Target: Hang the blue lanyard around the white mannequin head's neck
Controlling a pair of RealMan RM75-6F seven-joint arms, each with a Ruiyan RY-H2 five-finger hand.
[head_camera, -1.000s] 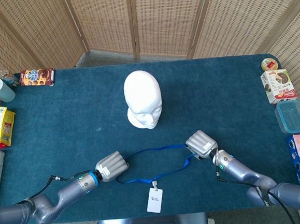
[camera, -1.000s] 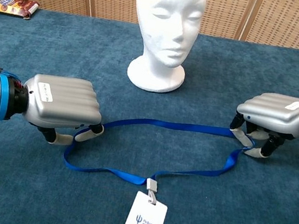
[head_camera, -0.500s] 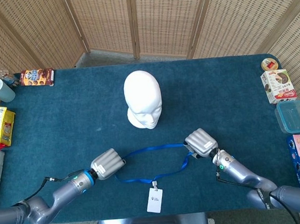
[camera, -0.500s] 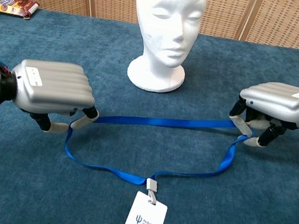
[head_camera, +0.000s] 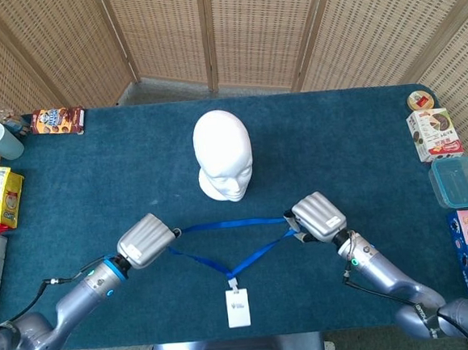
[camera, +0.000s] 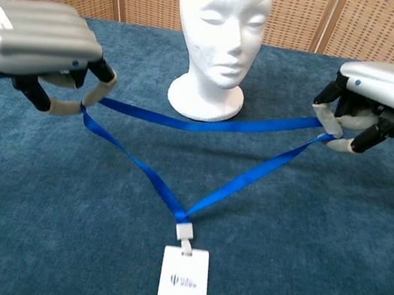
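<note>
Over blue table (head_camera: 362, 149), lanyard (camera: 209, 123) stretches between left hand (camera: 36, 43) and right hand (camera: 386, 93).

Head view: high, steeply downward, far; takes in the whole table (head_camera: 362, 149) to its far edge. Chest view: low, near the front edge, tilted down toward the far edge. Shared: table's middle, mannequin head (head_camera: 223, 154) (camera: 218, 38).

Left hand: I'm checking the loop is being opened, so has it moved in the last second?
Yes. In the head view the left hand has moved up-left, away from the mannequin head, pulling the lanyard taut.
</note>
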